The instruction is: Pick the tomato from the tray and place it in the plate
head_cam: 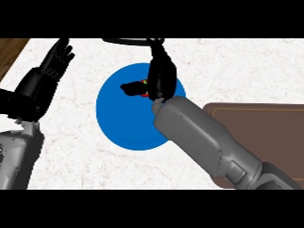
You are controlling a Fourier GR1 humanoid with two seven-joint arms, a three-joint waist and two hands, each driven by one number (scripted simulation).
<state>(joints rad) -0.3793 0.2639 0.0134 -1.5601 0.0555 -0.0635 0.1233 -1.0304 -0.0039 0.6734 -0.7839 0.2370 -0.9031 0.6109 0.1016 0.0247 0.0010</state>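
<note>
Placing step, by the look of it: right hand (159,80) curled round tomato (143,84) over plate (118,120); tray (273,133) behind the wrist. Next: lower, release. Left hand (49,71) open, resting.

No text, label, brand, number or sign can be read anywhere in the head view. The round blue plate (125,120), the brown rectangular tray (273,129) and the white marbled counter top (246,71) are all plain. The grey casing of the left forearm (6,156) carries small dark marks, but they are too small to tell whether they are writing.
</note>
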